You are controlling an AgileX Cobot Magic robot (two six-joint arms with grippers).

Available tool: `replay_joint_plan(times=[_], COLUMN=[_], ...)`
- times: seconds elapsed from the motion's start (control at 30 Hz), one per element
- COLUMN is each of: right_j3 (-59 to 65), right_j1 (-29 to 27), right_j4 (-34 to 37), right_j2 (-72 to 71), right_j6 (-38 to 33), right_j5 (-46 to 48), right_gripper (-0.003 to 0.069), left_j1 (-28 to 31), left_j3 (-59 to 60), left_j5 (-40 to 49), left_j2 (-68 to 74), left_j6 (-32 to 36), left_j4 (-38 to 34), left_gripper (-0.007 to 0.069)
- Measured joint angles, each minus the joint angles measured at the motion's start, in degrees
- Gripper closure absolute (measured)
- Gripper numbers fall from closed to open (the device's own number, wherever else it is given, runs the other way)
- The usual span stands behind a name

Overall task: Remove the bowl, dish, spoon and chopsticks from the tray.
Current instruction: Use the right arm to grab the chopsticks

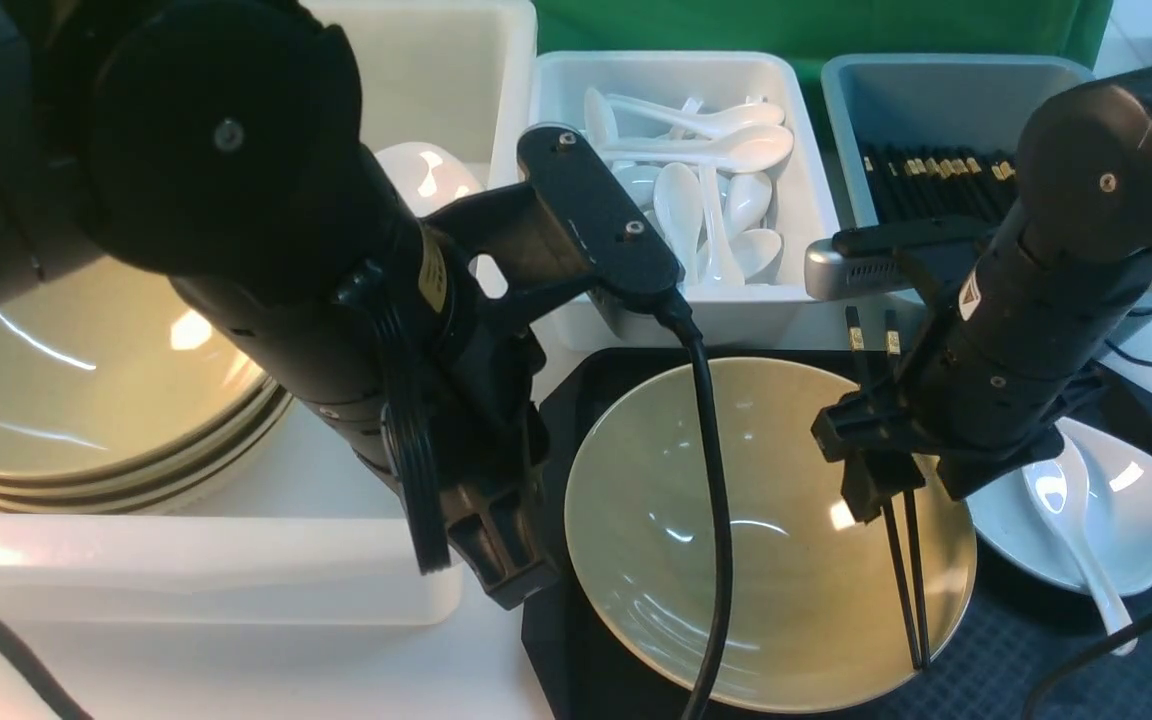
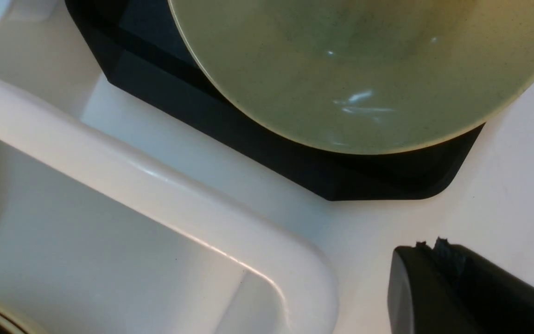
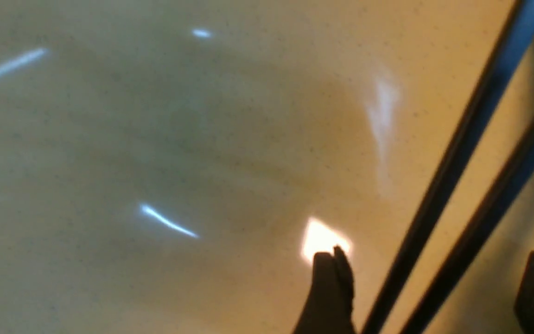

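The olive-yellow bowl [image 1: 736, 540] sits on the left part of the black tray [image 1: 1036, 660]. The black chopsticks [image 1: 906, 580] lie across the bowl's right side, gold bands at the far end. My right gripper [image 1: 881, 490] is open, low over the bowl, one finger on each side of the chopsticks [image 3: 457, 153]. In the right wrist view the gripper [image 3: 434, 287] straddles them above the bowl [image 3: 179, 162]. The white dish [image 1: 1136, 500] sits on the tray at the right with the white spoon [image 1: 1061, 500] in it. My left gripper [image 1: 501, 570] is shut and empty beside the tray's left edge [image 2: 295, 162].
A white tub [image 1: 196, 570] at the left holds a stack of olive bowls [image 1: 86, 400]. Behind the tray stand a white tub of spoons [image 1: 696, 190] and a blue-grey bin of chopsticks [image 1: 936, 170]. A cable [image 1: 716, 520] hangs over the bowl.
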Motion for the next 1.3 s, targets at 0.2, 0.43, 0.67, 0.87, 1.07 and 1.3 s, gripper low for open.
replay_joint_plan(times=[0.2,0.43,0.67,0.87,1.07,1.3], right_j3=[0.03,0.03,0.03,-0.08,-0.07,-1.27], right_j1=[0.13,0.13,0.13,0.13,0.13,0.13], right_j4=[0.55,0.57,0.57,0.7,0.72,0.72], right_j2=[1.41,2.66,2.71,2.71,2.71,1.06], right_j6=[0.0,0.05,0.1,0.22,0.16,-1.9], right_j5=[-0.4,-1.29,-1.47,-1.72,-1.39,-0.94], right_gripper=[0.0129,0.0139,0.0296,0.0475,0.0569,0.0571], left_j1=[0.0,0.0,0.0,0.0,0.0,0.0], left_j3=[0.0,0.0,0.0,0.0,0.0,0.0], left_j5=[-0.05,-0.05,-0.05,-0.01,-0.01,-0.01], left_j2=[0.0,0.0,0.0,0.0,0.0,0.0], left_j6=[0.05,0.05,0.05,0.05,0.05,0.05], left_j4=[0.0,0.0,0.0,0.0,0.0,0.02], left_gripper=[0.0634,0.0634,0.0634,0.0634,0.0634,0.0634])
